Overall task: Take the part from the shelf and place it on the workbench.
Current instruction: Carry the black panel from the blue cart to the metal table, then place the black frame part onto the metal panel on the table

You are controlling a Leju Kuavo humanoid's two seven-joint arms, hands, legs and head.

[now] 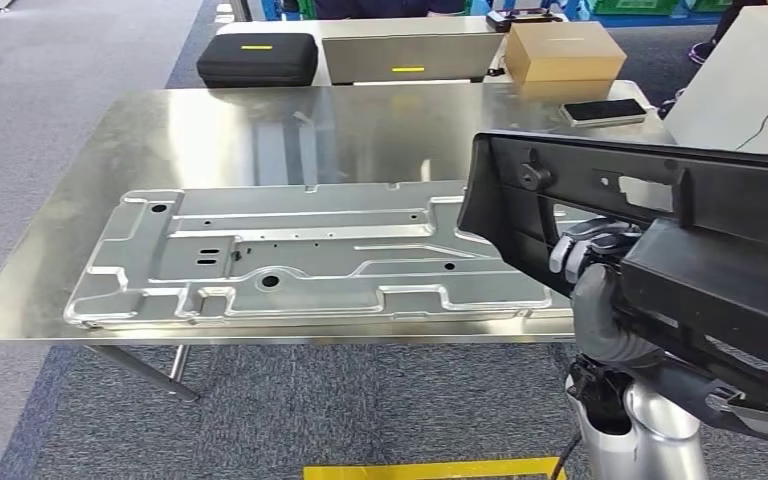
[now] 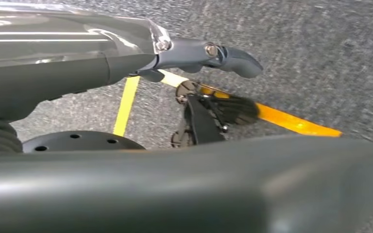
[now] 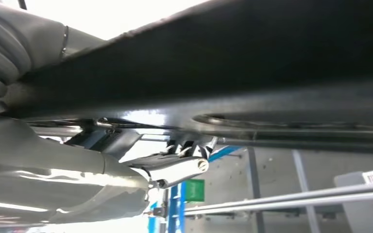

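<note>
Left hand (image 2: 209,53) low over grey carpet (image 2: 320,58), fingers apart, holding nothing. Stamped metal panel (image 1: 300,255) flat on workbench (image 1: 210,130). Right hand (image 1: 595,265) grips black part (image 1: 650,230), raised over workbench right near corner.

Head view: bright, even light; soft glare on the steel worktop (image 1: 210,130).
Wrist views: motion-blurred; right one blown out white behind.

Your room: a steel workbench (image 1: 80,270) on grey-blue carpet (image 1: 290,410).
Beyond the workbench you see a white table (image 1: 355,50) bearing a black case (image 1: 257,58) and cardboard box (image 1: 563,50); yellow floor tape (image 1: 430,468) lies before the workbench.
</note>
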